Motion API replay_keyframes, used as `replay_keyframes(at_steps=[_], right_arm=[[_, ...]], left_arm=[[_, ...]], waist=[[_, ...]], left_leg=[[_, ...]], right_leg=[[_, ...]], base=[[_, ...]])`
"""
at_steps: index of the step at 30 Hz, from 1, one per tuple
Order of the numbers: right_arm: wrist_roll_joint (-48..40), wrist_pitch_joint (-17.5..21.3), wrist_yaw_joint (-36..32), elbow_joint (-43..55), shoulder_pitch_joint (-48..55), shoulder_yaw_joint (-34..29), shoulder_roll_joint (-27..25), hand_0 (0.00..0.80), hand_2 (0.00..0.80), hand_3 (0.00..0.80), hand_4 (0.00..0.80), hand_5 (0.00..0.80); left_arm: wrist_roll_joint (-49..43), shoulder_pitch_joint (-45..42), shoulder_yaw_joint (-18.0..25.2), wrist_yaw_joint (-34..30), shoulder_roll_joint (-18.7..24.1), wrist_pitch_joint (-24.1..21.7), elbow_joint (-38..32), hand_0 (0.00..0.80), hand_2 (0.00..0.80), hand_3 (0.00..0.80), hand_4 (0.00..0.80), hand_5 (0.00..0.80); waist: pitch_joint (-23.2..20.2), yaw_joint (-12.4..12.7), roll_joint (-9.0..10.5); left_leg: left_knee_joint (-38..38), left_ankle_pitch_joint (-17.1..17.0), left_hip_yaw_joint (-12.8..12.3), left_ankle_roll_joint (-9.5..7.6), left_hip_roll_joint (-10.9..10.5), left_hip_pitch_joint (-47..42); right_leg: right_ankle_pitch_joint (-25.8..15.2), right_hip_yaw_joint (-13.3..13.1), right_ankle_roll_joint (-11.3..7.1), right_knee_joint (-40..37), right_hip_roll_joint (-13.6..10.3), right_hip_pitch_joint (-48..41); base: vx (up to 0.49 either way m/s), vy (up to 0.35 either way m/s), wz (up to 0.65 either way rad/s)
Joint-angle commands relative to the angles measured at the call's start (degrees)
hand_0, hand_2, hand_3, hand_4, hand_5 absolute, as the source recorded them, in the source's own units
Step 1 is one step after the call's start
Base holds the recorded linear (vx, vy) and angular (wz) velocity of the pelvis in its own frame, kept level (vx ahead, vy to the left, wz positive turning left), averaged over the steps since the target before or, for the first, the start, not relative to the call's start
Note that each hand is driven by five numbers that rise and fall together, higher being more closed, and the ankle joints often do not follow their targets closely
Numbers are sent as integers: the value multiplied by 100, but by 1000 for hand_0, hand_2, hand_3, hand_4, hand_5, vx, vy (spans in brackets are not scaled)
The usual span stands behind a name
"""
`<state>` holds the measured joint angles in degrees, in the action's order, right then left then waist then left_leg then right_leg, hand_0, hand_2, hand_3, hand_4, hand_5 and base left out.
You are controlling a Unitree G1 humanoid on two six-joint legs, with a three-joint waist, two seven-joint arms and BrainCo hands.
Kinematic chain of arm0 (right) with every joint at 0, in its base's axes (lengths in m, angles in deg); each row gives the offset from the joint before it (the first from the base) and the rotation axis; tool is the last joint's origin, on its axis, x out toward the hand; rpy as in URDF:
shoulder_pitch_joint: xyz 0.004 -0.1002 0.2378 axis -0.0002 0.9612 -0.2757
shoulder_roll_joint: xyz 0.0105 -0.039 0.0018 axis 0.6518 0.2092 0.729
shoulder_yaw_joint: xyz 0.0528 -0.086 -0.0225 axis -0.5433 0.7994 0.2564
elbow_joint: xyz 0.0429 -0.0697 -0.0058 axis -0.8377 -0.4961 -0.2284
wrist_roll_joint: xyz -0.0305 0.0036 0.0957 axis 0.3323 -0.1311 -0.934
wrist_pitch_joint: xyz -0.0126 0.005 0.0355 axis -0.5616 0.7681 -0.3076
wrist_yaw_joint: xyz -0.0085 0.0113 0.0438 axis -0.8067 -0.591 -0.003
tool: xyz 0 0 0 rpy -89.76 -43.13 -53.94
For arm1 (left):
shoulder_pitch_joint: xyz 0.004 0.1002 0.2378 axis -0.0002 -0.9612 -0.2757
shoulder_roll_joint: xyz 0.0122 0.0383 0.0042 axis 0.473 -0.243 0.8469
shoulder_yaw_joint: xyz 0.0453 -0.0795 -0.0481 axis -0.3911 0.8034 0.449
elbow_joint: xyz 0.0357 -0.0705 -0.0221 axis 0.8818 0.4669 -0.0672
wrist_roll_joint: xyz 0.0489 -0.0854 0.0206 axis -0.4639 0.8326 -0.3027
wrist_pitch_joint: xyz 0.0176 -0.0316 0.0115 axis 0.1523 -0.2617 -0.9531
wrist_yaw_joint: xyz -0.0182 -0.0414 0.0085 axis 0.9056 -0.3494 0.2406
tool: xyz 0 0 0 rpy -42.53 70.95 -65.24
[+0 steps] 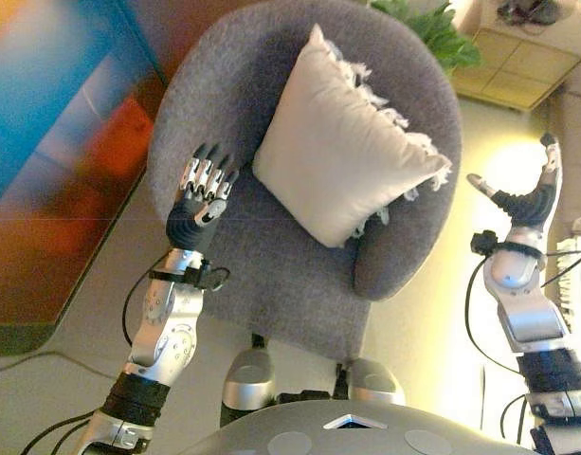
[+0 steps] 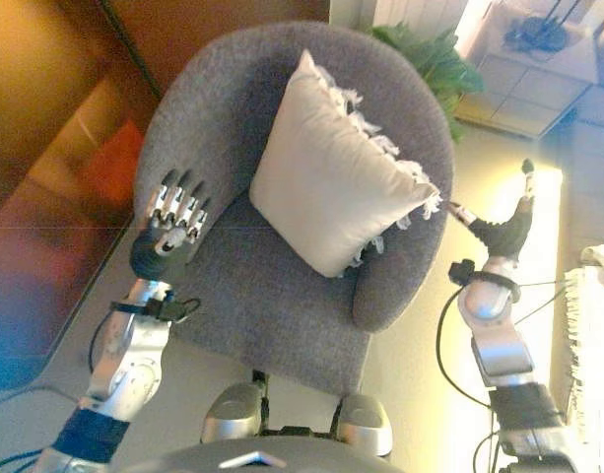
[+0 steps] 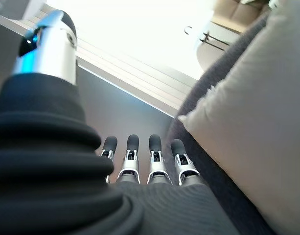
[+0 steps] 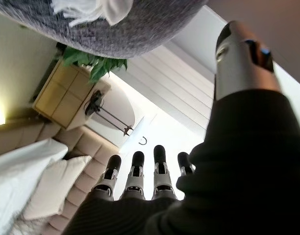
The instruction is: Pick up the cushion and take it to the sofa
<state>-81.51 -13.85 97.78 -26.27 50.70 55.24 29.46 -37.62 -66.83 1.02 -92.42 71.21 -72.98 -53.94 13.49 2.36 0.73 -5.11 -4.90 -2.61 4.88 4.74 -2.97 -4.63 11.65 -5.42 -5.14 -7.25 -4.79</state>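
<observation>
A cream cushion (image 1: 342,156) with a fringed edge leans on the seat and back of a grey round armchair (image 1: 271,275). My left hand (image 1: 203,190) is open, fingers straight, over the chair's left side, a little left of the cushion and apart from it. In the left wrist view the cushion (image 3: 260,122) shows beside my fingers (image 3: 154,159). My right hand (image 1: 529,194) is open, raised to the right of the chair's armrest, holding nothing. A beige sofa (image 4: 57,181) with cushions shows in the right wrist view.
A green plant (image 1: 432,33) stands behind the chair, with a wooden side table (image 1: 522,62) to its right. A colourful panel (image 1: 63,152) lies to the chair's left. White fabric (image 2: 592,315) shows at the right edge.
</observation>
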Motion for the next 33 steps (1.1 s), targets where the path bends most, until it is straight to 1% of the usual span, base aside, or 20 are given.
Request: replay_keyframes(at_steps=[1, 4, 6, 8, 9, 10, 11, 12, 15, 17, 18, 20, 22, 23, 24, 26, 27, 28, 30, 33], right_arm=[[-173, 410, -410, 26, 208, -28, 4, 0, 0, 0, 0, 0], [-530, 314, -690, -387, 565, 226, 328, 0, 0, 0, 0, 0], [-504, 337, -858, -716, 807, 300, 523, 0, 0, 0, 0, 0], [-1083, 221, -1080, -1068, 1085, 394, 682, 0, 0, 0, 0, 0], [-1128, 403, -1140, -1530, 1179, 460, 905, 0, 0, 0, 0, 0], [-906, 504, -1154, -1857, 1196, 510, 998, 0, 0, 0, 0, 0], [-788, 386, -1183, -2137, 1176, 579, 1044, 0, 0, 0, 0, 0], [-955, 255, -1213, -2376, 1149, 641, 1087, 0, 0, 0, 0, 0], [-891, 176, -1282, -3028, 1060, 764, 1258, 0, 0, 0, 0, 0], [-838, 18, -1541, -3660, 960, 857, 1378, 0, 0, 0, 0, 0], [-891, -24, -1614, -4028, 922, 884, 1451, 0, 0, 0, 0, 0], [-1006, -65, -1781, -4728, 854, 893, 1551, 0, 0, 0, 0, 0], [-1043, -50, -1889, -5436, 774, 867, 1660, 0, 0, 0, 0, 0], [-1045, -107, -1890, -5787, 728, 838, 1726, 0, 0, 0, 0, 0], [-1033, -232, -1911, -5933, 704, 823, 1758, 0, 0, 0, 0, 0], [-965, -314, -2019, -6569, 629, 812, 1826, 0, 0, 0, 0, 0], [-945, -325, -2083, -6806, 571, 789, 1832, 0, 0, 0, 0, 0], [-970, -444, -2162, -6993, 494, 778, 1828, 0, 0, 0, 0, 0], [-1073, -549, -2296, -7405, 326, 766, 1816, 0, 0, 0, 0, 0], [-1094, -637, -2399, -7741, 234, 764, 1891, 0, 0, 0, 0, 0]], left_arm=[[-251, -218, 209, -269, -46, -117, -169, 0, 0, 0, 0, 0], [-335, -411, 279, -298, -127, -44, 15, 0, 0, 0, 0, 0], [-451, -588, 298, -331, -174, -97, 256, 0, 0, 0, 0, 0], [-683, -740, 342, -181, -205, 85, 536, 0, 0, 0, 0, 0], [-797, -789, 347, -172, -255, 0, 866, 0, 0, 0, 0, 0], [-881, -803, 366, -163, -278, 28, 1077, 0, 0, 0, 0, 0], [-982, -796, 375, -76, -291, 164, 1267, 0, 0, 0, 0, 0], [-1095, -760, 365, -9, -302, 243, 1477, 0, 0, 0, 0, 0], [-1378, -680, 333, 172, -391, 322, 2093, 0, 0, 0, 0, 0], [-1777, -587, 294, 245, -490, 505, 2940, 0, 0, 0, 0, 0], [-1938, -530, 263, 301, -536, 463, 3420, 0, 0, 0, 0, 0], [-2270, -423, 242, 414, -606, 684, 4218, 0, 0, 0, 0, 0], [-2576, -288, 250, 468, -695, 715, 5067, 0, 0, 0, 0, 0], [-2776, -238, 302, 526, -749, 870, 5573, 0, 0, 0, 0, 0], [-2929, -214, 341, 516, -765, 990, 5806, 0, 0, 0, 0, 0], [-3340, -122, 273, 416, -738, 1077, 6619, 0, 0, 0, 0, 0], [-3426, -88, 231, 427, -735, 1135, 6899, 0, 0, 0, 0, 0], [-3477, -55, 240, 465, -748, 1406, 7176, 0, 0, 0, 0, 0], [-3412, 99, 296, 468, -782, 1730, 7745, 0, 0, 0, 0, 0], [-3282, 270, 376, 604, -902, 2000, 8018, 0, 0, 0, 0, 0]], waist=[[-576, -24, 74], [-632, -86, 97], [-658, -126, 111], [-676, -178, 119], [-685, -207, 120], [-688, -220, 118], [-689, -231, 114], [-683, -240, 112], [-687, -257, 111], [-701, -261, 110], [-703, -266, 108], [-702, -271, 106], [-697, -279, 117], [-686, -293, 119], [-673, -297, 117], [-637, -289, 113], [-623, -274, 98], [-604, -260, 87], [-590, -250, 89], [-630, -252, 120]], left_leg=[[11, 834, -106, -174, 68, -430], [11, 865, -152, -196, 34, -504], [11, 879, -204, -204, 22, -537], [11, 889, -252, -229, 0, -569], [11, 888, -281, -231, -15, -585], [11, 891, -301, -236, -25, -599], [11, 897, -321, -246, -38, -609], [11, 899, -332, -256, -53, -621], [11, 903, -351, -270, -80, -640], [11, 908, -362, -296, -116, -654], [11, 903, -369, -303, -131, -656], [11, 901, -400, -313, -151, -664], [11, 906, -424, -332, -179, -671], [11, 912, -438, -349, -191, -680], [11, 912, -441, -355, -197, -683], [11, 920, -417, -393, -209, -688], [11, 917, -425, -406, -199, -689], [11, 912, -454, -419, -192, -695], [11, 893, -477, -421, -178, -704], [11, 907, -444, -397, -200, -717]], right_leg=[[286, -94, -346, 14, -253, -162], [298, -167, -331, 14, -244, -211], [292, -216, -333, 14, -245, -224], [276, -259, -335, 14, -247, -231], [269, -291, -323, 14, -242, -240], [265, -309, -320, 14, -241, -249], [259, -324, -322, 14, -246, -256], [249, -335, -321, 14, -251, -263], [232, -369, -316, 14, -260, -277], [214, -372, -323, 14, -284, -289], [197, -383, -333, 14, -295, -288], [180, -382, -350, 14, -318, -292], [162, -356, -370, 22, -338, -295], [175, -349, -383, 99, -342, -270], [193, -357, -393, 165, -340, -242], [261, -352, -412, 438, -325, -108], [321, -312, -403, 590, -310, -65], [361, -268, -401, 738, -298, -17], [409, -278, -340, 636, -247, -55], [331, -354, -292, 358, -191, -165]], base=[[-13, 50, -17], [-18, 61, -10], [-17, 58, -14], [-23, 68, -14], [-20, 70, -9], [-18, 82, -7], [-22, 80, -6], [-26, 82, -11], [-16, 80, -16], [3, 98, -5], [9, 98, -4], [15, 93, -5], [17, 84, -13], [6, 70, -16], [-19, 56, -11], [-59, 13, -6], [-87, -16, -6], [-91, -27, -7], [-85, -67, -20], [-59, -114, -39]])
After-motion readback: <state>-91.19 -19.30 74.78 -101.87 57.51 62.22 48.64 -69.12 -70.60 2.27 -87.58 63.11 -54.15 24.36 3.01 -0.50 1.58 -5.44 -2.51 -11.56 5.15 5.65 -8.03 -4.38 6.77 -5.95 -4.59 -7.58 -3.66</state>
